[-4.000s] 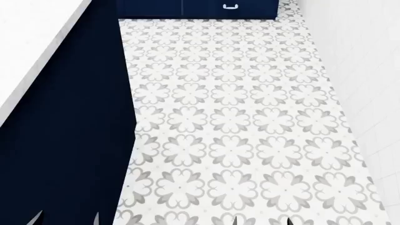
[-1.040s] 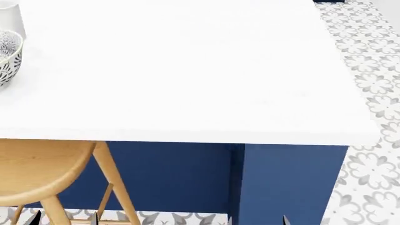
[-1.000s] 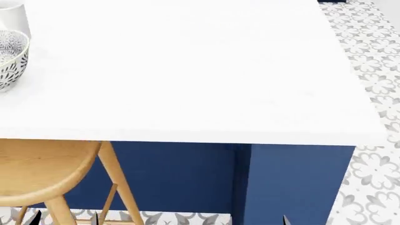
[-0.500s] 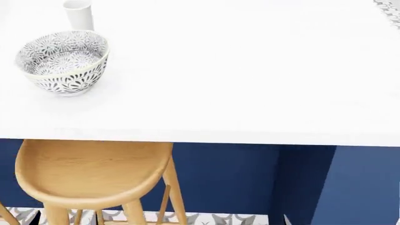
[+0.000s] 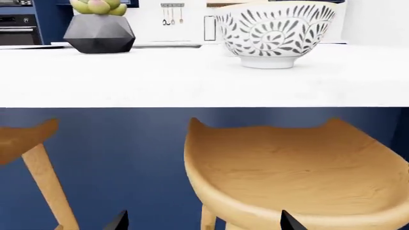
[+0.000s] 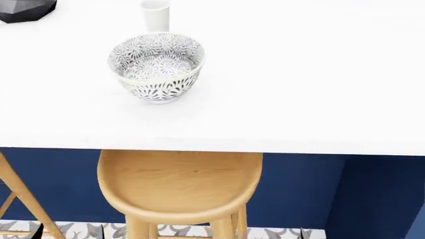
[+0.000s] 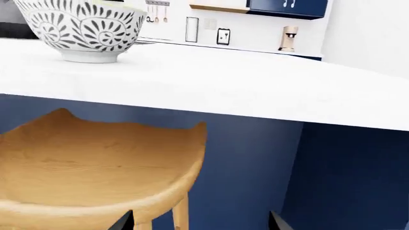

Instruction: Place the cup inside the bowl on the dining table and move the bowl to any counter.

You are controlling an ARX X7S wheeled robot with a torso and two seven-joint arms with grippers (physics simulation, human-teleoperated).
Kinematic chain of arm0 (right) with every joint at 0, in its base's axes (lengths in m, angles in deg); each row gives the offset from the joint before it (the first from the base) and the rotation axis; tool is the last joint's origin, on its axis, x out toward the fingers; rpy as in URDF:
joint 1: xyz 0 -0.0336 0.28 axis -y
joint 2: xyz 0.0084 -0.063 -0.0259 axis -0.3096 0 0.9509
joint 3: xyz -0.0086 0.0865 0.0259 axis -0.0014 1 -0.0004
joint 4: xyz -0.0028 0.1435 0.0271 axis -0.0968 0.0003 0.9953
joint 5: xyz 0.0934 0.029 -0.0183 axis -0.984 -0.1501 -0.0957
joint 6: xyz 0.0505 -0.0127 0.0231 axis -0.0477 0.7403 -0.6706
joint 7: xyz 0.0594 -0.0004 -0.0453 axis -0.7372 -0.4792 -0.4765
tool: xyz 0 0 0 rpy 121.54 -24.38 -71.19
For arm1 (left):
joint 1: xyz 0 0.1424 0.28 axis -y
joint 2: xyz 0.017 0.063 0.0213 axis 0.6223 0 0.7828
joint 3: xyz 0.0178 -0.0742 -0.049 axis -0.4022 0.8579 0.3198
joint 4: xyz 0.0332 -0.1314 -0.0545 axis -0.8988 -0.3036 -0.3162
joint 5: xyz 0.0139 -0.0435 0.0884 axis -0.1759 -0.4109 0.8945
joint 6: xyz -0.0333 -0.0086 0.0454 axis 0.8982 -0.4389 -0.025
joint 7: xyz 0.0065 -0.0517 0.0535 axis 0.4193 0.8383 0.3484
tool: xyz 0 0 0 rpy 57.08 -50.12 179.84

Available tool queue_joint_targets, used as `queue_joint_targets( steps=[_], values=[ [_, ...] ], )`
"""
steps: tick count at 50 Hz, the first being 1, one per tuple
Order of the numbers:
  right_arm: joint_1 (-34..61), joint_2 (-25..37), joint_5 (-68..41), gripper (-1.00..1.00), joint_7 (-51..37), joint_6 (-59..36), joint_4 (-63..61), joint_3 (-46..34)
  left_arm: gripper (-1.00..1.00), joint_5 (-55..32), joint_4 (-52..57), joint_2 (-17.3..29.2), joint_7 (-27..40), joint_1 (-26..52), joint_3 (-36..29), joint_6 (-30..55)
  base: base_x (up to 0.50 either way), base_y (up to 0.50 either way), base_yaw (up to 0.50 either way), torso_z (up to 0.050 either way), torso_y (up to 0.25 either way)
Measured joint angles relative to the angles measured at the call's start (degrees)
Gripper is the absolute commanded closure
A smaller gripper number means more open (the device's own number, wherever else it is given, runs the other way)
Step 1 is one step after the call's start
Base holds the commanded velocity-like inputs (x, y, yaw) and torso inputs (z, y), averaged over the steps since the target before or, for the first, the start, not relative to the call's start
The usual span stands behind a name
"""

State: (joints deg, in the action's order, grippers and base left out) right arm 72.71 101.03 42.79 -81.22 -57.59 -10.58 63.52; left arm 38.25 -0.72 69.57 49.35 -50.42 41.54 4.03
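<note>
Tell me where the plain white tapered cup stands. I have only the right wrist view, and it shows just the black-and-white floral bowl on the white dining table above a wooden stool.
Observer: In the head view the plain white tapered cup stands upright just beyond the black-and-white floral bowl.
Operator: Check inside the bowl.
Observer: Empty; only its pattern shows.
Operator: Report anything else on the white dining table.
Observer: A dark grey faceted planter sits at the far left, apart from both.

Only dark, pointed end effector fingertips [image 5: 119,221] show, black and sharply tapered.
</note>
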Motion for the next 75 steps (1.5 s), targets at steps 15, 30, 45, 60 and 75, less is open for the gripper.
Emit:
queue_joint_targets(
  steps=[15,30,45,60,75],
  values=[
    [-0.04,0.02,-1.37,-1.00,-0.13,1.14,0.24,0.06,-1.00,-0.84,-0.05,0.40,0.14,0.16,-0.28,-0.06,0.00,0.17,0.00,0.000,0.000],
    [-0.10,0.34,-2.22,-1.00,-0.53,1.56,0.05,0.05,-1.00,-0.19,0.19,0.97,1.13,0.20,-0.90,0.42,0.00,0.00,0.00,0.000,0.000],
    [-0.01,0.69,-2.48,-1.00,-1.04,1.60,0.11,-0.25,-1.00,0.55,0.60,1.15,2.91,0.25,-0.91,-0.30,0.00,0.00,0.00,0.038,0.000],
    [0.19,1.02,-2.58,-1.00,-1.48,1.58,0.25,-0.68,-1.00,0.33,0.70,1.48,3.48,0.25,-1.11,-0.73,0.00,0.00,0.00,0.050,0.000],
    [0.21,1.33,-2.65,-1.00,-1.94,1.61,0.26,-1.11,-1.00,-0.33,0.96,1.79,3.61,0.18,-1.33,-1.33,0.00,0.00,0.00,0.038,0.000]
  ],
)
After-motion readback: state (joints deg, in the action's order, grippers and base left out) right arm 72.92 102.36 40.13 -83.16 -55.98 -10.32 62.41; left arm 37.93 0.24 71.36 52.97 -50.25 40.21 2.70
